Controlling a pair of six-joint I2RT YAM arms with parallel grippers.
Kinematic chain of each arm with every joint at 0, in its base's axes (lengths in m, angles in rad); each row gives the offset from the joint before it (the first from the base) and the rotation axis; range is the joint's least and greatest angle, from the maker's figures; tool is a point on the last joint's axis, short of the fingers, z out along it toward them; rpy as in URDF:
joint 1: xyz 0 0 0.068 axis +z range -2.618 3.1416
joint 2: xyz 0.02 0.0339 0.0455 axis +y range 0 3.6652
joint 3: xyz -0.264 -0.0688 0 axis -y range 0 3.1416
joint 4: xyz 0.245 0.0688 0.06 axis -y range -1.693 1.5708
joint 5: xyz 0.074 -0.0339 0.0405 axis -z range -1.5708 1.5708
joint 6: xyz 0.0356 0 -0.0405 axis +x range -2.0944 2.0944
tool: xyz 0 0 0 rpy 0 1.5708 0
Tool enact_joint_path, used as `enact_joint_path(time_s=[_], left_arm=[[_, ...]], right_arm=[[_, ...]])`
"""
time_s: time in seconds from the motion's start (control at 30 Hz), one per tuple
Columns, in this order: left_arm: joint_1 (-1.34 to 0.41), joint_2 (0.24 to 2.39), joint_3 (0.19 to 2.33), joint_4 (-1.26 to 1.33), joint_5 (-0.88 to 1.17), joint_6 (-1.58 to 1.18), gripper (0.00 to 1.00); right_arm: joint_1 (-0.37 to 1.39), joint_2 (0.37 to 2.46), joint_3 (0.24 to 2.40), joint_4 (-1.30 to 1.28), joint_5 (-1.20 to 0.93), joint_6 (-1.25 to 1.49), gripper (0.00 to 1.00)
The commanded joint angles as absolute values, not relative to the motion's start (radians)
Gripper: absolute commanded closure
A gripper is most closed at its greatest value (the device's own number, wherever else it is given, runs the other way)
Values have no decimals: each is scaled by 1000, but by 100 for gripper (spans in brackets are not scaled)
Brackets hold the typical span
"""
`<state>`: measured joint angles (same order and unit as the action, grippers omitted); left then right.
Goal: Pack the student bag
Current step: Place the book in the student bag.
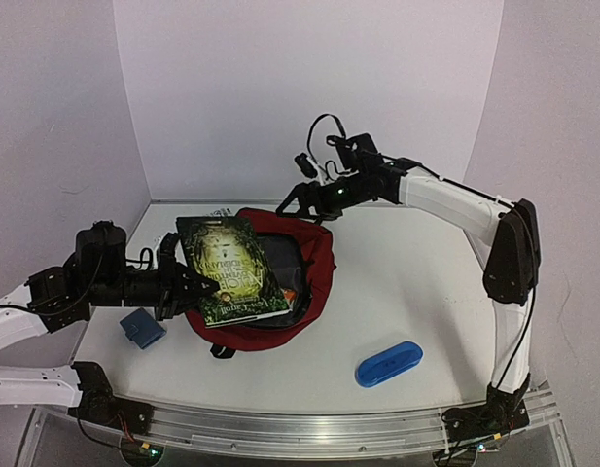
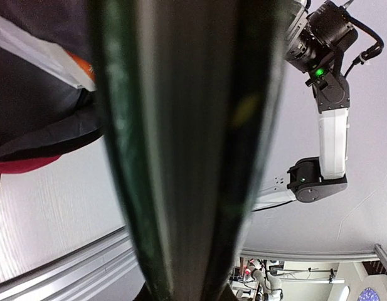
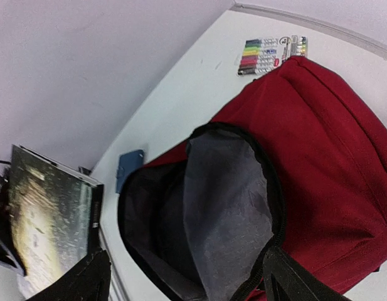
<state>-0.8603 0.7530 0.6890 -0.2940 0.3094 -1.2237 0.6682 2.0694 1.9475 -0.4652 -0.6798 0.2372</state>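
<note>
Top external: left hand point(image 1: 194, 283) grips book point(image 1: 233, 265), right hand point(image 1: 301, 206) spread wide.

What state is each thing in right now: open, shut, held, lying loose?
student bag: unzipped, mouth gaping.
book: closed, held aloft over the bag.
blue case: closed, lying loose.
marker pack: lying flat behind bag.
left end effector: shut on book.
right end effector: open, near bag's far rim.

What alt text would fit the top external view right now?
The left gripper holds a green-covered book tilted over the open dark red fabric backpack; the right gripper hangs open at its far rim. A blue oblong case lies nearby.
</note>
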Motion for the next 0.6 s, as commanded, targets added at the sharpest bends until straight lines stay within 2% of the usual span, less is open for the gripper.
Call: enact_joint_path(time_s=[0.0,0.37,0.57], left_arm=[[-864,651,677,-303,290,-1259,100],[-864,631,578,-278,380,-1311,100],[-864,630,544,-231,417,-1313,100]], right_arm=[[726,2132,2005,-612,-559,-16,16],[749,2256,2070,-642,-523,-82,18],[749,2280,2120,-647,-528,-77,44]])
